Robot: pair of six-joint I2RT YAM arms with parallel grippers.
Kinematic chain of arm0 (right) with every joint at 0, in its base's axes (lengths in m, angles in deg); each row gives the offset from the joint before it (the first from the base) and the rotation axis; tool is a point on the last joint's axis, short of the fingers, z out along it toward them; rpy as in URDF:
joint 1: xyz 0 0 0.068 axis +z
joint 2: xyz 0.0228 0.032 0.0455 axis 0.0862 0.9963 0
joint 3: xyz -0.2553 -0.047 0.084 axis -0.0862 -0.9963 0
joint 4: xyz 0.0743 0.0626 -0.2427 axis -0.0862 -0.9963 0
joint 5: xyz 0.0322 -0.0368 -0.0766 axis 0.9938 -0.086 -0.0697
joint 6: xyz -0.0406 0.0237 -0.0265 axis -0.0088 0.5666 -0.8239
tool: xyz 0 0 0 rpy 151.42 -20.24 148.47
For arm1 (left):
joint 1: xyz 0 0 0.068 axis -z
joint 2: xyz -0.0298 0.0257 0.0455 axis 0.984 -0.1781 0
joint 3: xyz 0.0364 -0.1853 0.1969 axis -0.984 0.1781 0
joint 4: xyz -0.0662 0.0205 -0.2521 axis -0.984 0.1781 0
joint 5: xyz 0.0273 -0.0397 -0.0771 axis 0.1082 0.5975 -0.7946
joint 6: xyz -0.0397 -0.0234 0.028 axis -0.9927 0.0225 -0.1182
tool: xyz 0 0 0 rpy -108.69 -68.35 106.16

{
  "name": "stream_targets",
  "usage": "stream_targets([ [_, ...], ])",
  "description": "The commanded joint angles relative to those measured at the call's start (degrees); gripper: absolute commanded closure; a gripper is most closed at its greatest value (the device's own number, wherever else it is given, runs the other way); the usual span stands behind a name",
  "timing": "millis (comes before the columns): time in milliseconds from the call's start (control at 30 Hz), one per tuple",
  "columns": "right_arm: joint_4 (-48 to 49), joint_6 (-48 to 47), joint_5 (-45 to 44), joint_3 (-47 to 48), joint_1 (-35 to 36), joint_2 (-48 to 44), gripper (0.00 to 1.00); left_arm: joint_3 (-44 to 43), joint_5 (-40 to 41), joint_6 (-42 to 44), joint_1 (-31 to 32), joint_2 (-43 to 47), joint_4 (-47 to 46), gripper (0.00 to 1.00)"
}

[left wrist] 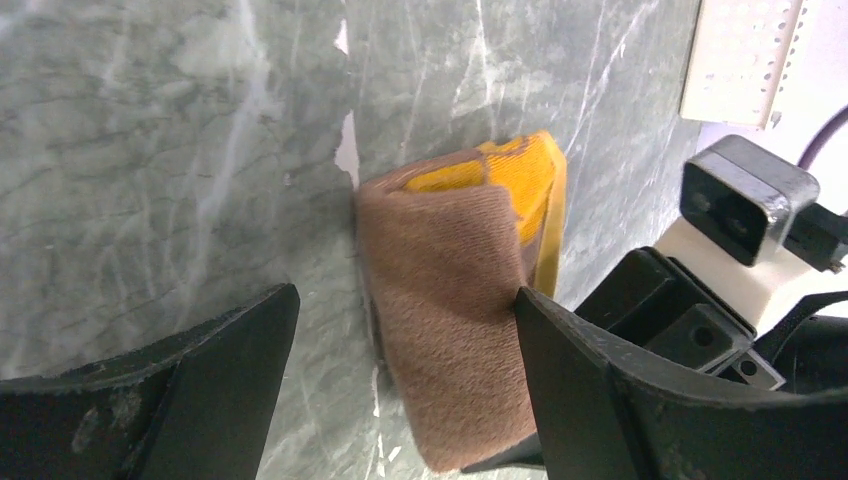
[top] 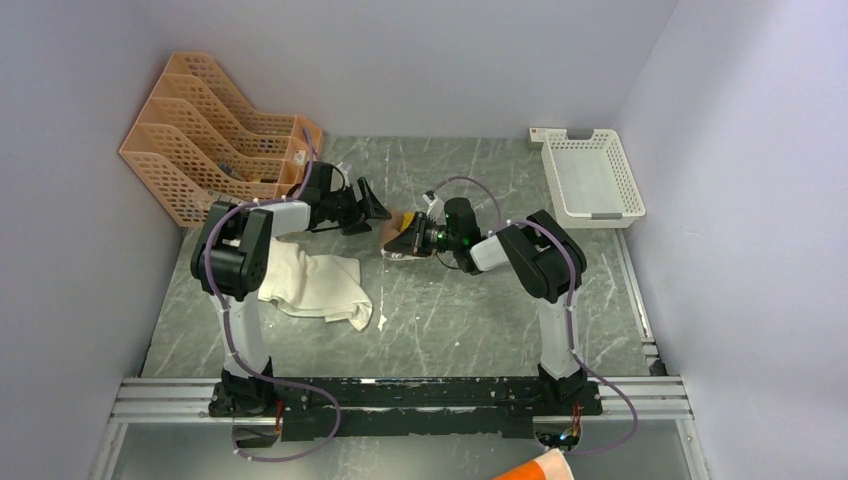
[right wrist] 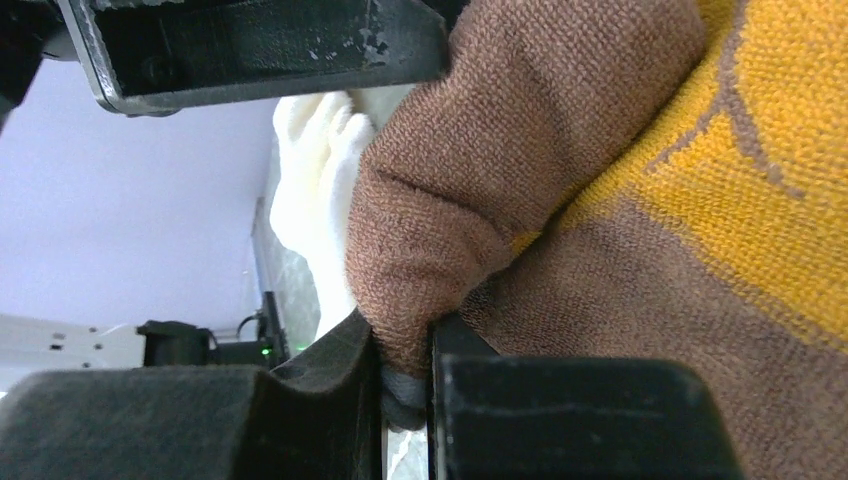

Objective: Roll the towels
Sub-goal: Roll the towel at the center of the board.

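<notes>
Brown-and-orange towel (right wrist: 600, 250) is pinched by the right gripper (top: 414, 241) at the centre of the table (top: 480, 320); the left gripper (left wrist: 405, 300) is spread around it. At its 8 o'clock a white towel (top: 315, 285) is heaped.

You have a grey marbled surface (top: 450, 320). On it: orange file rack (top: 200, 130), upper left; white basket (top: 590, 180), upper right; crumpled white towel (top: 315, 285), left of centre; bunched brown-and-orange towel (top: 400, 235), centre.

Mid-table lies the rolled towel (top: 400, 238), loose towel (top: 320, 285) left, basket (top: 592, 180) far right
</notes>
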Motion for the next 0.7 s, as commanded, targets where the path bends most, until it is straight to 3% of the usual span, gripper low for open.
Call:
stream_targets([
  [0,9.5,6.8,6.1,-0.1,0.3,2.4,1.00,0.4,-1.6,-0.2,2.0,-0.1,-4.3,0.11],
  [167,8.8,6.8,6.7,0.2,0.3,2.8,1.00,0.4,-2.9,-1.5,3.0,-2.3,-6.8,0.24],
  [200,8.6,6.7,6.7,0.2,0.3,2.8,1.00,0.2,-3.1,-1.4,3.2,-2.8,-6.8,0.36],
  [267,7.8,6.5,6.7,0.1,0.2,2.6,1.00,-0.3,-2.9,-1.0,3.4,-3.5,-5.8,0.87],
  [333,5.6,5.3,6.3,0.2,0.1,1.8,0.99,-0.7,-1.9,0.1,3.4,-3.6,-4.0,0.93],
  [467,-12.5,-7.5,-0.5,3.3,0.2,-3.1,0.53,-3.5,3.0,4.5,3.4,-2.9,3.2,0.93],
  [567,-29.8,-17.5,-10.3,8.5,1.3,-7.2,0.32,-5.5,7.1,7.8,3.4,-1.7,7.2,0.93],
  [600,-33.4,-19.4,-13.0,9.9,1.7,-8.2,0.23,-5.9,8.2,8.4,3.4,-1.5,8.3,0.93],
  [633,-36.7,-21.2,-15.5,10.9,2.0,-9.0,0.07,-6.6,9.1,9.1,3.4,-1.3,9.3,0.93],
  [667,-39.7,-22.6,-17.9,12.3,2.5,-9.8,0.01,-7.0,9.7,9.5,3.4,-1.3,10.0,0.93],
])
